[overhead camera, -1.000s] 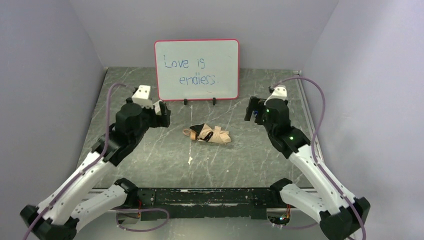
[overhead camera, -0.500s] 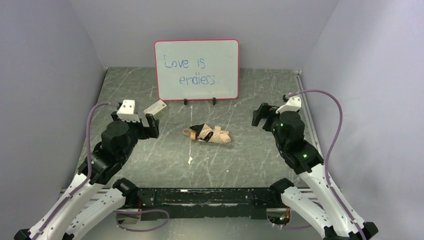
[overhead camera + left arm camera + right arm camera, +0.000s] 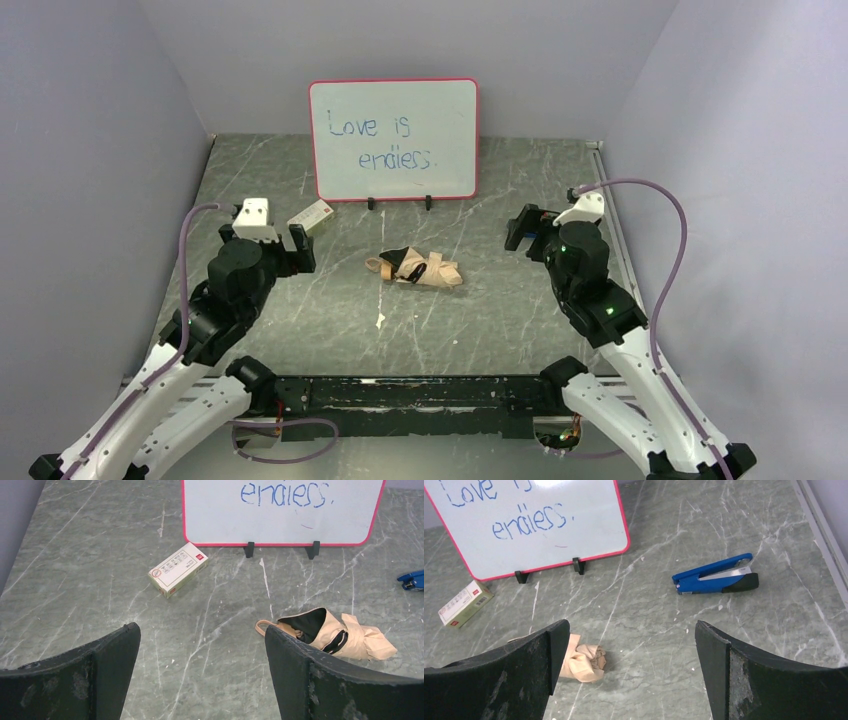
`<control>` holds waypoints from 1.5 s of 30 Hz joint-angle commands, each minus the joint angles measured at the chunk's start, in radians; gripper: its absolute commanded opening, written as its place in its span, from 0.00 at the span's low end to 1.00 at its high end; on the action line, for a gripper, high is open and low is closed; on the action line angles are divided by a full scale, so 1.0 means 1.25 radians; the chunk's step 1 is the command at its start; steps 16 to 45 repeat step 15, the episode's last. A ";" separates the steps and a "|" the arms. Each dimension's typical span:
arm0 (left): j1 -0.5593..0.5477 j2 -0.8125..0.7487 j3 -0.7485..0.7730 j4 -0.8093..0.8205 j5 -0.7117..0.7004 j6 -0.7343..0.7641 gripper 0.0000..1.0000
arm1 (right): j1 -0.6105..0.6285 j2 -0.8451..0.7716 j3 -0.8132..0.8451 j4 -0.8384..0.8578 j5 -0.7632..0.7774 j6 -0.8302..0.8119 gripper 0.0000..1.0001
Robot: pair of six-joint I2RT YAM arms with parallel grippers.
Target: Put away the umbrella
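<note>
As left claw retreats, umbrella unmoved

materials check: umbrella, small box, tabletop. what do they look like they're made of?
Umbrella: soft fabric, matte tan outside with black lining; it lies crumpled in loose folds.
Box: probably printed cardboard; flat white faces with print, crisp edges.
Tabletop: smooth grey-green with white veins; looks like marble or a marble-print laminate, and the pictures cannot settle which.
</note>
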 commanded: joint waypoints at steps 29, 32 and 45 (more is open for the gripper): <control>0.004 0.007 -0.011 0.000 -0.031 -0.012 0.97 | -0.003 0.000 0.003 0.000 0.069 0.022 1.00; 0.004 0.007 -0.011 0.000 -0.031 -0.012 0.97 | -0.003 0.000 0.003 0.000 0.069 0.022 1.00; 0.004 0.007 -0.011 0.000 -0.031 -0.012 0.97 | -0.003 0.000 0.003 0.000 0.069 0.022 1.00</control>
